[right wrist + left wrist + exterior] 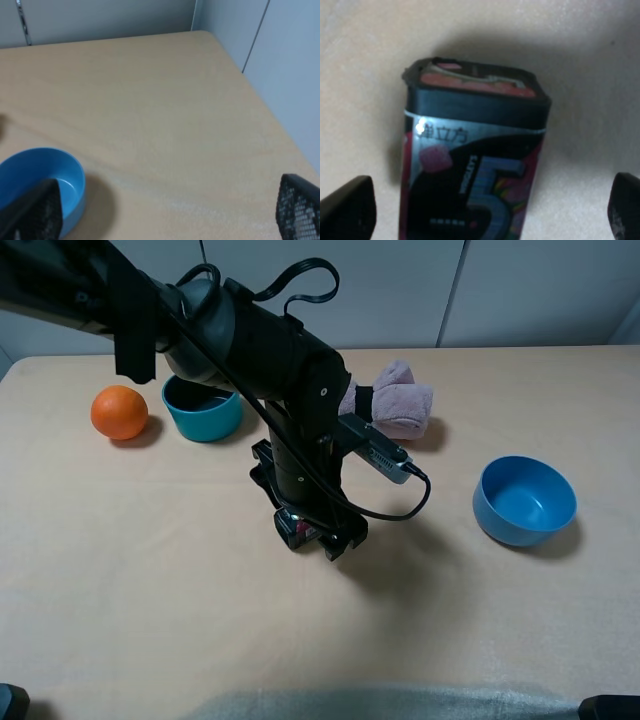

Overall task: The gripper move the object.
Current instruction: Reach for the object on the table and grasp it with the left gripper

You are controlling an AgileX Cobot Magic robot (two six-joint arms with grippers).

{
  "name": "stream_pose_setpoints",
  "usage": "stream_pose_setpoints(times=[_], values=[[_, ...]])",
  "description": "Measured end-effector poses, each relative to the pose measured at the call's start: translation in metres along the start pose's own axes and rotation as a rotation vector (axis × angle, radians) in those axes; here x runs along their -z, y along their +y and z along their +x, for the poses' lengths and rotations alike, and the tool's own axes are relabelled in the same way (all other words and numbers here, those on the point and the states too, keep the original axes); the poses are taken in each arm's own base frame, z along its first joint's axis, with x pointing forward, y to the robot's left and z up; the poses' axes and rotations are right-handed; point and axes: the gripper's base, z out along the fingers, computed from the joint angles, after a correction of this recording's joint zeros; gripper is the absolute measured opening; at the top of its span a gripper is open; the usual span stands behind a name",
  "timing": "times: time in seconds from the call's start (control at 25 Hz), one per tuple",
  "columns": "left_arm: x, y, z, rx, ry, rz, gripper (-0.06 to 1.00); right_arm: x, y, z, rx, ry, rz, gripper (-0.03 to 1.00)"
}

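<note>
"Small black rounded box with red label [472,165], where is it?"
"On the tan table [150,570], between the left gripper [315,533] jaws, spread wide, not touching."
"Right gripper [165,210]?"
"Spread wide too, near the blue bowl [35,175], bare inside."

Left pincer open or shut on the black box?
Open: left pincer straddles the black box, both fingertips clear of its sides, table visible between.

Left arm [250,340]: we see glossy black, rounded, jointed housings, with a pale screw head near our wrist.
Cable [395,510]: black, thin, looped above our arm and curving out from the module.
Module [378,452]: grey, slim and boxy.
Left end effector [315,533]: black; our left fingers [347,210] are plain matt black.
Right end effector [165,210]: our right fingers [300,210] are black with dotted mesh pads.
</note>
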Motion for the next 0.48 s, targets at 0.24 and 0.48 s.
stream_pose_setpoints(times=[0.24,0.48], values=[[-0.006,0.000,0.000,0.001,0.014,0.001,0.98,0.000,0.000,0.000,0.000,0.000,0.000,0.65],[-0.012,0.000,0.001,0.001,0.036,0.000,0.98,0.000,0.000,0.000,0.000,0.000,0.000,0.65]])
